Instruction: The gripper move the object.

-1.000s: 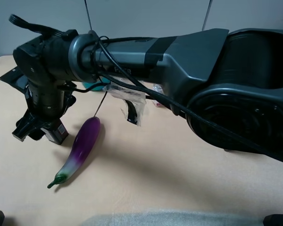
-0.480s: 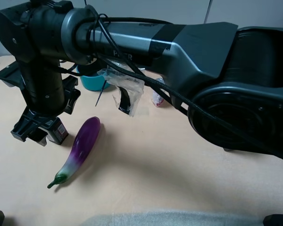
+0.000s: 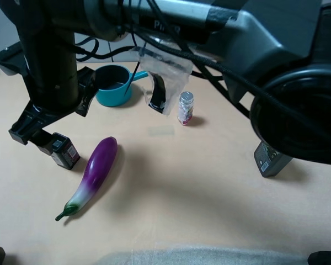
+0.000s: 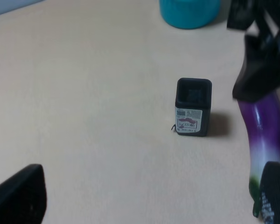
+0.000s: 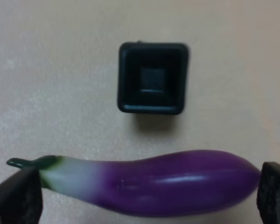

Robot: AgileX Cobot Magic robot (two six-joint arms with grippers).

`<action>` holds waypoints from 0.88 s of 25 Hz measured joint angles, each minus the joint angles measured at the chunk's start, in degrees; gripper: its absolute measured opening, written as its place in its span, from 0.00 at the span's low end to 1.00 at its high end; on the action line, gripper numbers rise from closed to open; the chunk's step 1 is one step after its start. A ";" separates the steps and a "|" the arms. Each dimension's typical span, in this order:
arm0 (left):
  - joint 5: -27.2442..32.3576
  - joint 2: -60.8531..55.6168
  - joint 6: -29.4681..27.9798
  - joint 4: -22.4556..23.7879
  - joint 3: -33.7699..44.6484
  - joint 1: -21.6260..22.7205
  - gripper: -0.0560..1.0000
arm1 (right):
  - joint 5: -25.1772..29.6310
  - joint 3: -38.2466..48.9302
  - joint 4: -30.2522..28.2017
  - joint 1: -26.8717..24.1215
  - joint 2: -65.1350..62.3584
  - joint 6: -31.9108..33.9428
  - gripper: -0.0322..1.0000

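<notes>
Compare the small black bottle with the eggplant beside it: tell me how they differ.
The black bottle stands upright; the eggplant lies flat on the table. The bottle is boxy and square-topped; the eggplant is long, curved and tapering. The bottle is black with a white-and-red label; the eggplant is glossy purple fading to white, with a green stem. The bottle is much shorter. Both sit free, untouched by either pincer.

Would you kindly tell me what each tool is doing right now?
Left tool: open, holding nothing.
Right tool: open, empty, above the eggplant and the black bottle.
</notes>
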 joint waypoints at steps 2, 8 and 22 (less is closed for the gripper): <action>0.00 0.00 0.00 0.00 0.00 0.00 0.90 | 0.00 0.86 -0.33 -0.42 -1.84 -0.04 0.70; 0.00 0.00 0.00 0.00 0.00 0.00 0.90 | 0.00 8.17 -2.02 -1.71 -8.82 -0.40 0.70; 0.00 0.00 0.00 0.00 0.00 0.00 0.90 | 0.13 26.34 -2.27 -9.30 -28.50 -0.68 0.70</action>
